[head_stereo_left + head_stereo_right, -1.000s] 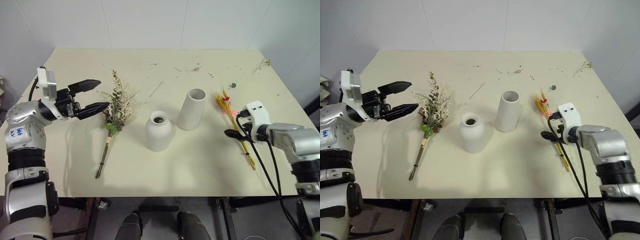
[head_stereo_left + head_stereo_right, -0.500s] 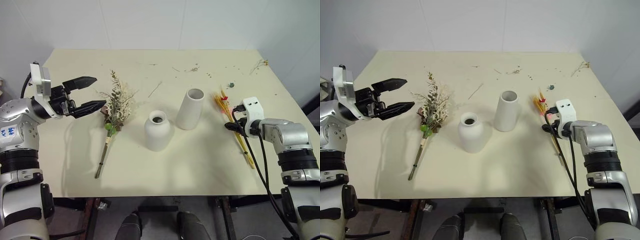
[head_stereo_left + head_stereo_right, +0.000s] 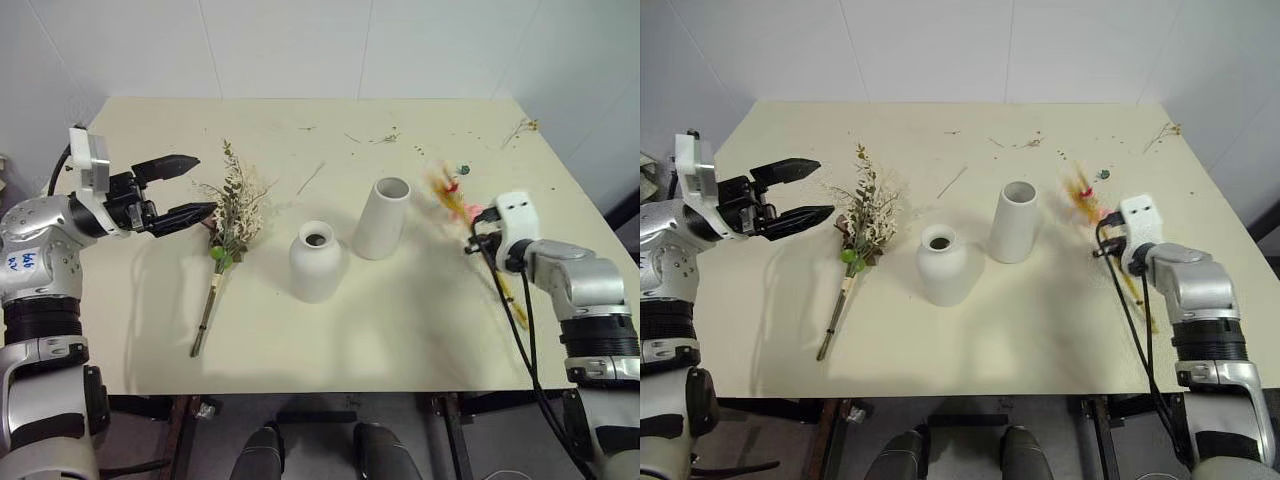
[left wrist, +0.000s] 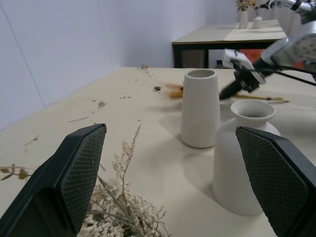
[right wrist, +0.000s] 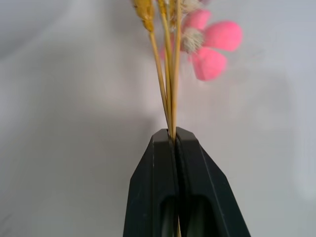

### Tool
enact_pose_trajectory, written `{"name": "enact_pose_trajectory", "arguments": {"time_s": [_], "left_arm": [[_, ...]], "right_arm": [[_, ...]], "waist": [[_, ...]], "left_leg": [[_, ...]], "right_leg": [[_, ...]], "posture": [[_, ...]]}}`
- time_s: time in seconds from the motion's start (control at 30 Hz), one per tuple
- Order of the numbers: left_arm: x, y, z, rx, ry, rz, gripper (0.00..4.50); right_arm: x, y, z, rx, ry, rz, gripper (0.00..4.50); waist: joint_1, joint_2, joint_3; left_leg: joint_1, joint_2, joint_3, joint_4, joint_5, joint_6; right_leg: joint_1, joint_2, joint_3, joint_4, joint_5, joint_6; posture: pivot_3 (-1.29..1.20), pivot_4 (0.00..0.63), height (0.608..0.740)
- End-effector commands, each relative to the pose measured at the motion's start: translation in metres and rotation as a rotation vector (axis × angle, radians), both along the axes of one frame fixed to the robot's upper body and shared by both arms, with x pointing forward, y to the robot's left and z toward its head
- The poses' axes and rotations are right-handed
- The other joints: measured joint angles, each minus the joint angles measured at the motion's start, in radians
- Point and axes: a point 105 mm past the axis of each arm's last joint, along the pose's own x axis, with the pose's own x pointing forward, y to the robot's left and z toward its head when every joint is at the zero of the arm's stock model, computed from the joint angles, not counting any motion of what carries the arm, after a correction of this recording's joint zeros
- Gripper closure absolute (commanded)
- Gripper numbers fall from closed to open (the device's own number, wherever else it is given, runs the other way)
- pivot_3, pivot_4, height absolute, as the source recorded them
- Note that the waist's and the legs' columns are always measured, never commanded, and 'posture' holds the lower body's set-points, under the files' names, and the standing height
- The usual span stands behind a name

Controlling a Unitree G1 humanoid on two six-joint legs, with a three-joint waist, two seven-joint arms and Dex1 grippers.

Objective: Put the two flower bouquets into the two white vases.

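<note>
Left eye view, right tool: the right tool (image 3: 474, 242) is clamped on the stems of the yellow bouquet (image 3: 446, 190), near the right edge of the bench (image 3: 400, 330). The flower heads are off the surface and point toward the far edge, the stem ends trailing back toward the near edge.
Left eye view, vases: the tall vase (image 3: 383, 218) stands mid-bench, the right tool's nearest target; the short vase (image 3: 317, 262) sits just beside it, nearer the front edge.
Left eye view, left tool: the left tool (image 3: 190, 187) hangs with jaws wide apart and nothing in them, just beside the head of the green bouquet (image 3: 231, 218), on the side of the bench's left edge. That bunch lies flat, its long axis running from the far edge to the near edge, stems toward the near edge.
Left wrist view: the spread fingers (image 4: 74, 168) frame both vases, with pale sprigs of the green bunch low between them.
Right wrist view: the fingers (image 5: 158, 187) are pressed together on the thin golden stalks, a pink bloom (image 5: 212, 47) above.
Relation that matters: I judge the stem ends must swing down and toward the tall vase's mouth, which lies toward the bench's middle from the right tool. The right arm is the nearer one.
</note>
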Motion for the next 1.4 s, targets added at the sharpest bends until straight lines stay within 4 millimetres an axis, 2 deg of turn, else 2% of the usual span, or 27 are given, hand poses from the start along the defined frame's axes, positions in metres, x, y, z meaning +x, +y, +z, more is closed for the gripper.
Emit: {"name": "enact_pose_trajectory", "arguments": {"time_s": [0.03, 0.07, 0.13, 0.2, 0.27, 0.37, 0.5, 0.63, 0.77, 0.97, 1.13, 1.4], "left_arm": [[0.000, -0.002, 0.011, 0.006, -0.037, -0.013, 0.00], [0.000, -0.003, 0.011, 0.007, -0.036, -0.019, 0.00], [0.001, -0.004, 0.011, 0.007, -0.035, -0.027, 0.00], [0.002, -0.006, 0.011, 0.007, -0.036, -0.036, 0.00], [0.002, -0.007, 0.011, 0.008, -0.038, -0.041, 0.00], [0.002, -0.007, 0.011, 0.008, -0.040, -0.045, 0.00], [0.001, -0.007, 0.011, 0.006, -0.042, -0.042, 0.00], [-0.001, -0.006, 0.009, 0.001, -0.044, -0.035, 0.00], [-0.003, -0.003, 0.008, -0.003, -0.047, -0.019, 0.00], [-0.007, -0.001, 0.007, -0.009, -0.049, -0.003, 0.00], [-0.011, 0.001, 0.006, -0.013, -0.047, 0.011, 0.00], [-0.013, 0.002, 0.003, -0.022, -0.040, 0.031, 0.00]], "right_arm": [[0.006, -0.001, 0.076, -0.006, -0.332, -0.022, 4.48], [0.005, 0.002, 0.097, 0.003, -0.434, -0.016, 4.48], [0.003, 0.008, 0.124, 0.012, -0.569, -0.003, 4.48], [-0.006, 0.031, 0.165, 0.071, -0.774, 0.078, 4.48], [-0.016, 0.054, 0.192, 0.130, -0.914, 0.157, 4.48], [-0.028, 0.090, 0.215, 0.235, -1.021, 0.278, 4.48], [-0.046, 0.130, 0.232, 0.384, -1.127, 0.441, 4.48], [-0.047, 0.158, 0.226, 0.458, -1.127, 0.543, 4.48], [-0.035, 0.175, 0.204, 0.466, -1.073, 0.583, 4.48], [-0.016, 0.184, 0.183, 0.447, -1.033, 0.587, 4.48], [-0.008, 0.185, 0.166, 0.434, -0.995, 0.588, 4.48], [-0.014, 0.195, 0.143, 0.456, -0.938, 0.627, 4.48]], "waist": [[-0.005, 0.000, 0.000], [-0.007, 0.000, 0.000], [-0.012, 0.000, 0.000], [-0.015, 0.000, 0.000], [-0.021, 0.000, 0.000], [-0.025, 0.000, 0.000], [-0.024, 0.000, 0.000], [-0.024, 0.000, 0.000], [-0.023, 0.000, 0.000], [-0.024, 0.000, 0.000], [-0.025, 0.000, 0.000], [-0.026, 0.000, 0.000]], "left_leg": [[0.000, 0.000, 0.000, 0.000, 0.000, 0.000], [0.000, 0.000, 0.000, 0.000, 0.000, 0.000], [0.001, 0.000, 0.000, -0.001, 0.000, 0.000], [0.000, 0.000, 0.000, -0.002, 0.000, 0.000], [0.000, 0.000, 0.000, -0.002, 0.000, 0.000], [0.000, 0.001, 0.000, -0.004, 0.000, 0.000], [0.000, 0.001, 0.000, -0.005, 0.000, 0.000], [0.000, 0.001, 0.000, -0.005, 0.000, 0.000], [0.000, 0.001, 0.000, -0.005, 0.000, 0.000], [0.000, 0.001, 0.000, -0.005, 0.000, 0.000], [0.000, 0.001, 0.000, -0.007, 0.000, 0.000], [0.000, 0.001, 0.000, -0.009, 0.000, -0.001]], "right_leg": [[0.000, 0.000, 0.000, 0.000, 0.000, 0.000], [0.000, 0.000, 0.000, 0.000, 0.000, 0.000], [0.000, 0.000, 0.000, 0.000, 0.000, 0.000], [0.000, 0.000, 0.000, 0.000, 0.000, 0.000], [0.000, 0.000, 0.000, 0.000, 0.000, 0.000], [-0.001, 0.000, 0.000, 0.000, 0.000, 0.000], [-0.002, 0.000, 0.000, 0.004, 0.000, 0.000], [-0.002, 0.000, 0.000, 0.004, 0.000, 0.000], [-0.002, 0.000, 0.000, 0.005, 0.000, 0.000], [-0.003, 0.000, 0.000, 0.005, 0.000, 0.000], [-0.004, 0.001, 0.000, 0.005, -0.001, -0.001], [-0.005, 0.001, 0.000, 0.006, -0.001, -0.002]], "posture": [[0.00, 0.150, 0.740], [0.00, 0.150, 0.740], [0.00, 0.150, 0.740], [0.00, 0.150, 0.740], [0.00, 0.150, 0.740], [0.00, 0.150, 0.740], [0.00, 0.150, 0.740], [0.00, 0.150, 0.740], [0.00, 0.150, 0.740], [0.00, 0.150, 0.740], [0.00, 0.150, 0.740], [0.00, 0.150, 0.740]]}}
